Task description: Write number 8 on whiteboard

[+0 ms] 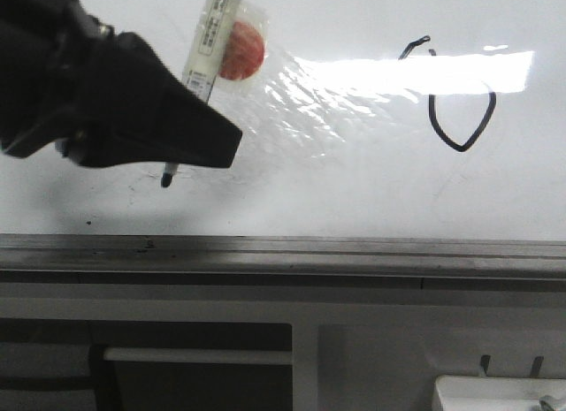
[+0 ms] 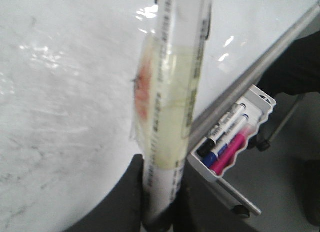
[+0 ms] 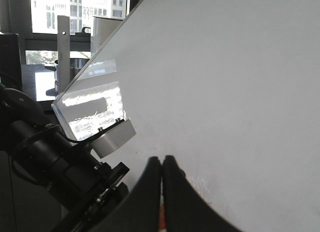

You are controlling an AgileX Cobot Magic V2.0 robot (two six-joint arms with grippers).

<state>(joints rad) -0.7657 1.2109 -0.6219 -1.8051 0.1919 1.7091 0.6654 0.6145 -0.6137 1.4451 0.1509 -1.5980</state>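
Note:
The whiteboard (image 1: 354,186) fills the front view, with a wrinkled shiny patch in its middle. The number 8 (image 1: 460,119) is a black line at the right: a small hook on top and a loop with a pointed bottom, its upper part lost in glare. My left gripper (image 1: 208,133) is at the left, shut on a white marker (image 1: 212,35) wrapped in tape with a red patch. The marker's dark tip (image 1: 166,177) is at the board, far left of the 8. In the left wrist view the gripper (image 2: 162,204) clamps the marker (image 2: 172,107). My right gripper (image 3: 161,164) is shut beside the whiteboard (image 3: 240,82).
A grey metal rail (image 1: 283,247) runs along the board's lower edge, with dark cabinet panels below. A pen tray (image 2: 230,142) holding black, blue and pink markers hangs off the rail. A white tray (image 1: 495,393) sits at the bottom right.

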